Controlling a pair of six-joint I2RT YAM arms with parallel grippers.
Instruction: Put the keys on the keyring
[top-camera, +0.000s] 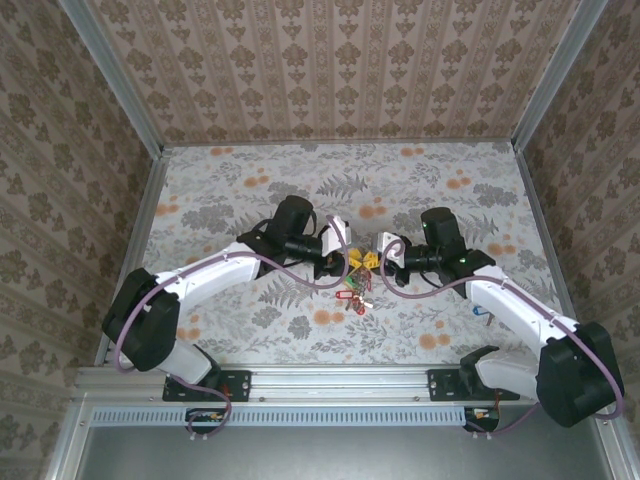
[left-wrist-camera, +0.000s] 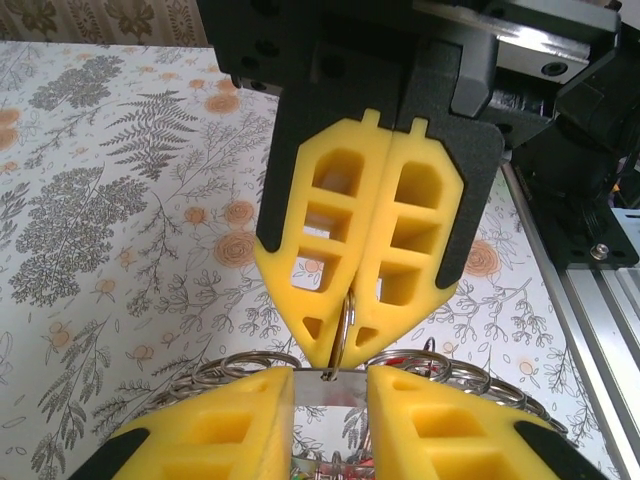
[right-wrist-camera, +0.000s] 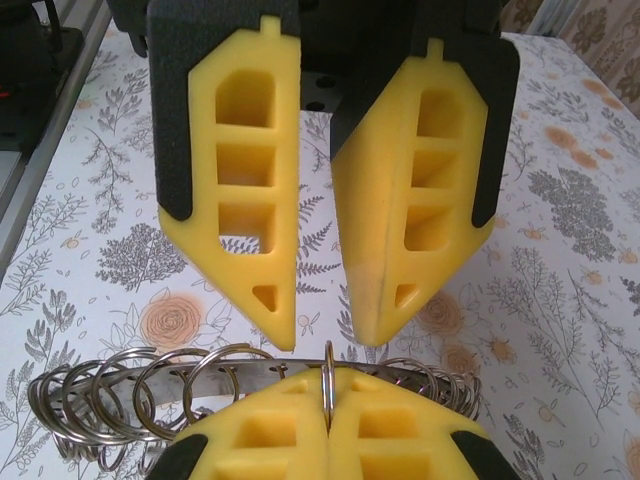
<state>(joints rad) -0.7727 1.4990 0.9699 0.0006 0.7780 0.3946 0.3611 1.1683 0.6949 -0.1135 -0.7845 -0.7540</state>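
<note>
Evidently both arms were set nose to nose over the middle of the tabletop (top-camera: 250, 180) so that one could steady the work while the other fed it. The keyring (right-wrist-camera: 250, 368) hung between them. Its metal band ran front to back with a row of wire loops threaded along it, and its coloured tags (top-camera: 355, 296) dangled on the near side in the overhead view. The left gripper (left-wrist-camera: 330, 385) had its jaws narrowly parted, the tips down at the band on either side of a bare stretch. That seemed meant to brace the ring and frame a gap for loading, though whether the pads actually pressed on the metal could not be told. The right gripper (right-wrist-camera: 329, 400) had its jaws pressed fully together on a small ring (right-wrist-camera: 328, 360), held upright and edge-on to the band, probably so its split could be worked onto the band at that bare stretch. No key could be made out hanging from that small ring. A blue-tagged key (top-camera: 482, 316) lay on the tabletop just beside the right arm, well apart from the keyring, most likely waiting its turn.
</note>
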